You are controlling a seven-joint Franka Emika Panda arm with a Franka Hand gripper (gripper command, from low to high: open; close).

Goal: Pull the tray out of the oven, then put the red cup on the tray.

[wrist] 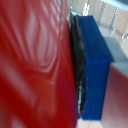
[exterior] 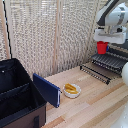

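The red cup (exterior: pixel 102 48) hangs just above the tray (exterior: pixel 111 61), held upright in my gripper (exterior: pixel 102 43), which is shut on it. The ridged dark tray lies pulled out in front of the oven (exterior: pixel 120 51), whose body is mostly cut off at the exterior view's right edge. The oven door (exterior: pixel 95 73) with its long black bar handle lies folded down over the table. In the wrist view the red cup (wrist: pixel 30 65) fills most of the picture, pressed against a blue finger pad (wrist: pixel 95 60).
A big black soft case (exterior: pixel 17 95) stands open at the exterior view's left, with a blue flap (exterior: pixel 47 90) leaning beside it. A white bowl with yellow food (exterior: pixel 72 90) sits on the wooden table (exterior: pixel 95 107). A woven screen (exterior: pixel 50 35) stands behind.
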